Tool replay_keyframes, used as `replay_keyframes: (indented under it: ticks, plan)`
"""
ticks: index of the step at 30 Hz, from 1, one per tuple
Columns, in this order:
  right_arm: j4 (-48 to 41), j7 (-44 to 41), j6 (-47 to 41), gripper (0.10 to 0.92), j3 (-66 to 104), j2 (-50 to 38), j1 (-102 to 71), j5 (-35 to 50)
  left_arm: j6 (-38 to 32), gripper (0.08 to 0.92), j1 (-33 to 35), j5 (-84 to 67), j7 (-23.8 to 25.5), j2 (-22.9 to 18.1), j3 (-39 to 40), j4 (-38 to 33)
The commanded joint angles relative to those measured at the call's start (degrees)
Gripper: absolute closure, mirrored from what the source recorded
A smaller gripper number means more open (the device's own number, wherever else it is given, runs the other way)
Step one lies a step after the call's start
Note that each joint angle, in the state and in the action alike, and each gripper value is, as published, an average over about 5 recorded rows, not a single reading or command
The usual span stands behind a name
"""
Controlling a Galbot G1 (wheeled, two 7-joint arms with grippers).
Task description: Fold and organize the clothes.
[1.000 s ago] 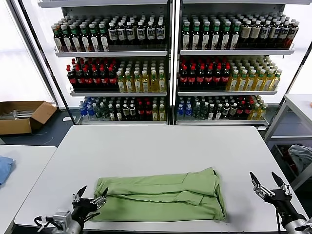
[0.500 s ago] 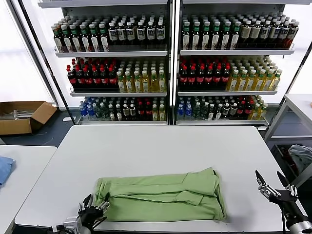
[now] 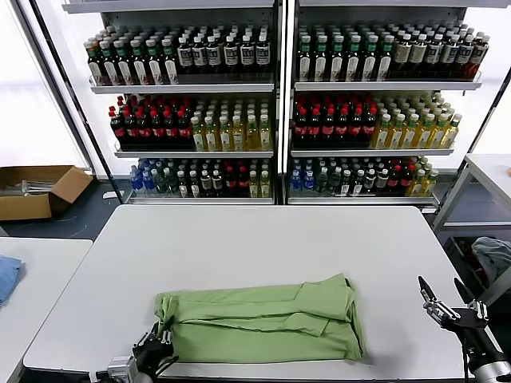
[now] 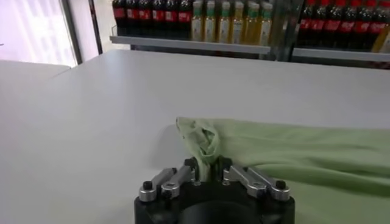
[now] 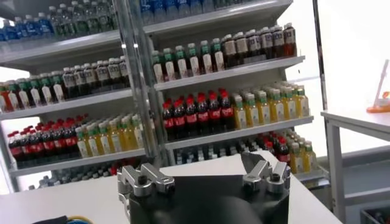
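Note:
A light green shirt point(image 3: 263, 319) lies folded into a long band on the white table point(image 3: 263, 239), near the front edge, plain side up. My left gripper point(image 3: 160, 345) is at the middle of the band's left end and is shut on a bunched bit of the green fabric point(image 4: 204, 139); in the left wrist view the cloth rises pinched between the two fingers of the left gripper point(image 4: 207, 171), and the rest of the shirt point(image 4: 298, 152) spreads away from it. My right gripper point(image 3: 439, 287) hovers open off the table's front right corner, apart from the shirt. The right gripper point(image 5: 204, 173) holds nothing.
Shelves of bottles point(image 3: 271, 104) stand behind the table. A blue cloth point(image 3: 6, 275) lies on a side table at the left, and a cardboard box point(image 3: 36, 187) sits on the floor beyond. A grey-blue bundle point(image 3: 493, 257) lies low at the right.
My left gripper has closed on the middle of the shirt's left end, and the fabric there has bunched up. The right gripper has shifted slightly right and stays open.

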Motion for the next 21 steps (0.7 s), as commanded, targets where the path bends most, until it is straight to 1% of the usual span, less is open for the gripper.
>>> replay_keyframes:
  ticks: [1, 4, 6, 10, 13, 15, 17, 21]
  plan:
    - [0.22, 0.31, -0.04, 0.203, -0.35, 0.16, 0.47, 0.38, 0.7, 0.814, -2.65, -9.82, 9.5, 13.2, -25.21, 3.37]
    - [0.37, 0.58, -0.4, 0.203, -0.84, 0.34, 1.31, 0.4, 0.87, 0.886, -2.74, -12.44, 12.32, 17.47, -32.78, 7.41]
    - [0.5, 0.68, -0.57, 0.203, -1.16, 0.42, 1.7, 0.4, 0.46, 0.906, -2.65, -12.57, 14.07, 20.37, -36.8, 10.69]
    - [0.62, 0.75, -0.62, 0.203, -1.5, 0.4, 1.94, 0.47, -0.47, 0.909, -2.74, -12.93, 15.95, 25.91, -41.8, 16.78]
    - [0.61, 0.81, -0.56, 0.203, -1.4, 0.35, 1.87, 0.68, -0.53, 0.909, -2.98, -13.79, 16.49, 28.44, -43.22, 17.4]
    - [0.66, 0.78, -0.51, 0.203, -1.24, 0.33, 1.68, 0.87, 0.03, 0.909, -3.12, -14.3, 16.63, 28.79, -43.34, 15.25]
    - [0.73, 0.74, -0.44, 0.203, -1.06, 0.33, 1.47, 0.98, 1.03, 0.909, -3.18, -14.77, 16.61, 28.05, -42.78, 11.93]
    - [0.66, 0.89, -0.38, 0.203, -0.69, 0.36, 1.43, 1.0, 4.42, 0.909, -3.57, -16.48, 15.35, 23.78, -38.63, 2.66]
